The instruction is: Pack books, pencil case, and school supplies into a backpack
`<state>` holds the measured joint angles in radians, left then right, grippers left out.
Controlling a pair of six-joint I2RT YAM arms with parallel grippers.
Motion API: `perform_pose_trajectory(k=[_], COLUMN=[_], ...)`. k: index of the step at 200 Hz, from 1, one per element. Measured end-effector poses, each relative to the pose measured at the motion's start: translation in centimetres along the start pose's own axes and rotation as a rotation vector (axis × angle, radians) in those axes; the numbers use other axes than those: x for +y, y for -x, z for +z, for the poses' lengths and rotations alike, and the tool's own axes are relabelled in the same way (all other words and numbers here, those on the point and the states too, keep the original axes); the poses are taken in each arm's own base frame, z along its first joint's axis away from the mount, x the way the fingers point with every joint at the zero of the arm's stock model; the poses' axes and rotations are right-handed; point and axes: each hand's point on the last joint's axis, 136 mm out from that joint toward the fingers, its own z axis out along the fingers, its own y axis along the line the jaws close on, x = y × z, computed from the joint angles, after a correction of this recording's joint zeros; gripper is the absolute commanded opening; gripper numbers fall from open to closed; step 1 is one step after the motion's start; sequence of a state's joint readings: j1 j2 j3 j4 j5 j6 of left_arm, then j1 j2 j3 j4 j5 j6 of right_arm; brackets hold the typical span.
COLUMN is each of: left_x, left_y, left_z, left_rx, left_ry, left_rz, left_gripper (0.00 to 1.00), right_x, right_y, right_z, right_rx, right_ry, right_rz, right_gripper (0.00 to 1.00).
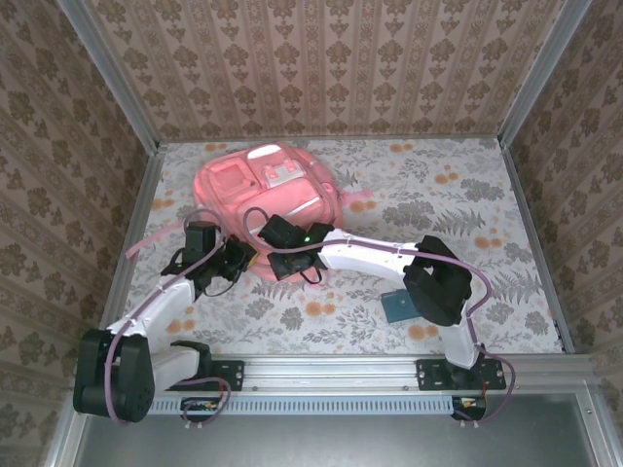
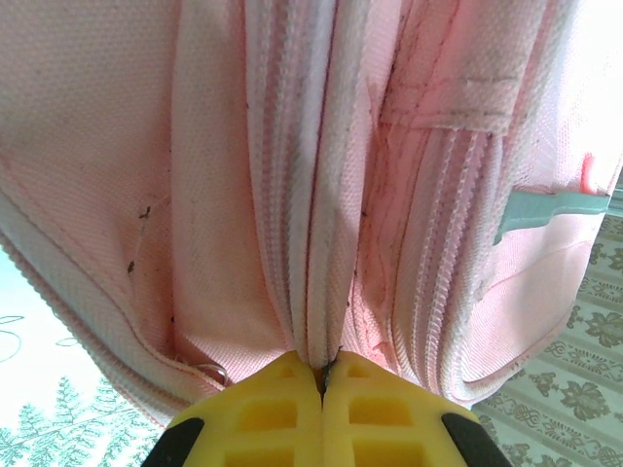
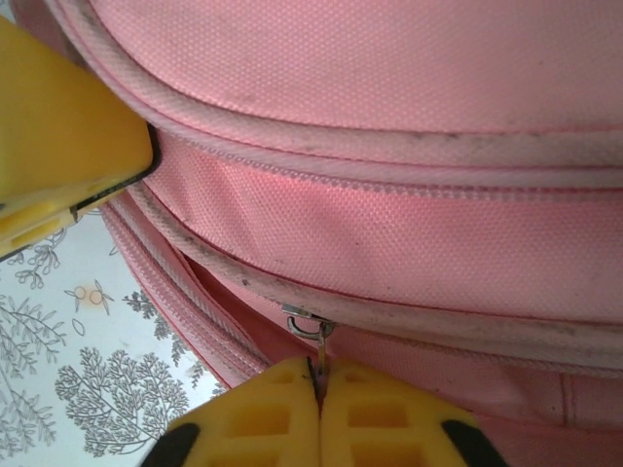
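Pink fabric takes up most of what we see: the backpack lies flat on the flowered surface, toward the far left, its near edge facing both arms. Our left tool is clenched on a raised fold of the zipper band, and our right tool is pinched tight on the small metal zipper pull, just beside the other tool. The zipper looks closed, so we judge that nothing can go in yet. The pull is thin and could slide out of the pads if we tug at an angle. If the left pinch gives, the whole bag would drag instead of opening. The tools could also bump each other. A small teal book lies under the right arm, where a sweep might shove it.
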<state>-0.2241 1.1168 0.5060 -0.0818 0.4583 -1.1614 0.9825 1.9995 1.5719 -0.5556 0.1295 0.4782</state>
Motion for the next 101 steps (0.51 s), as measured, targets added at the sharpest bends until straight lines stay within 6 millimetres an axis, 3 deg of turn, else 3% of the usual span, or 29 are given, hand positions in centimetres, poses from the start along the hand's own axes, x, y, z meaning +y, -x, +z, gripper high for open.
perform_pose_trajectory(k=[49, 101], left_x=[-0.1, -0.4], left_y=[0.0, 0.0], left_z=[-0.4, -0.7], left_rx=[-0.017, -0.024], left_ry=[0.001, -0.012], left_rz=[0.023, 0.030], left_gripper=[0.29, 0.31], right_x=[1.0, 2.9], right_y=[0.3, 1.1], right_z=[-0.3, -0.9], right_rx=[-0.009, -0.024], right_ry=[0.050, 0.163], right_rz=[-0.006, 0.002], right_gripper=[0.00, 0.00])
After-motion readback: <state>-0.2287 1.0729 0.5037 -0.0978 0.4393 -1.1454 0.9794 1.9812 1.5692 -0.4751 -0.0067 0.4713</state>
